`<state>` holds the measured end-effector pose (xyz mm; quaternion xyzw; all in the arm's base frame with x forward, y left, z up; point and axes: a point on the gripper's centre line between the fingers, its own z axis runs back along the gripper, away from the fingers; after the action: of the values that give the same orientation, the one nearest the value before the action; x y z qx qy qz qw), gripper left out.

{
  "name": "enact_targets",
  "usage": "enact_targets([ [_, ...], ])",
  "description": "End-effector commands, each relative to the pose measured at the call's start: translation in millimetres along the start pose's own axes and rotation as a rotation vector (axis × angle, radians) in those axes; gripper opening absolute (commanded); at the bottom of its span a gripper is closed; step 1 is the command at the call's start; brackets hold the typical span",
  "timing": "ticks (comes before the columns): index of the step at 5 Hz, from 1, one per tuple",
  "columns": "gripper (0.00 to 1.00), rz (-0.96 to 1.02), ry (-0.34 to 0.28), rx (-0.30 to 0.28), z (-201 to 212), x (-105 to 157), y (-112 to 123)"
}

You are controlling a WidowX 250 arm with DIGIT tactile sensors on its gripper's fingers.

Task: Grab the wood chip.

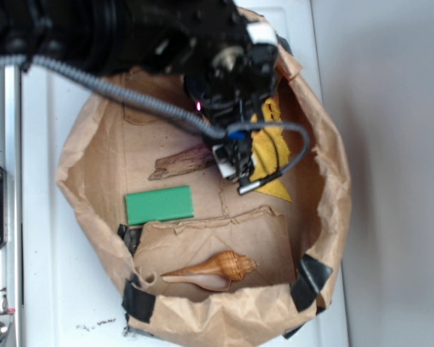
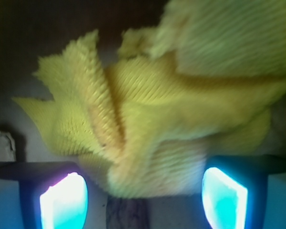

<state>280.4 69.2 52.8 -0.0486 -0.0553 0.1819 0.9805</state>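
tool (image 1: 235,165): hangs low inside the paper bag (image 1: 94,144), fingers (image 2: 64,200) spread apart with nothing between them
wood chip (image 1: 181,161): flat on the bag floor, its right end at the tool's tip; above the green block (image 1: 159,204)
yellow cloth (image 2: 152,114): crumpled, just beyond the fingers, partly under the arm
seashell (image 1: 217,269): on the torn flap near the bag's lower edge, well apart from the tool

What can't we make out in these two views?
- Exterior: gripper fingertips, chip right end, most of the yellow cloth hidden under the arm.
- Wrist: blurred; cloth fills it, chip cut by bottom edge between the fingers.
- Chip contact: unclear.
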Motion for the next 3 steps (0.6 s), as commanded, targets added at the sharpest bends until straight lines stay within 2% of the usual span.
enact_targets([
  [1,1.00,0.021,-0.047,-0.001,5.9,7.0,11.0],
  [3,1.00,0.035,-0.002,-0.063,6.9,-15.5,0.0],
])
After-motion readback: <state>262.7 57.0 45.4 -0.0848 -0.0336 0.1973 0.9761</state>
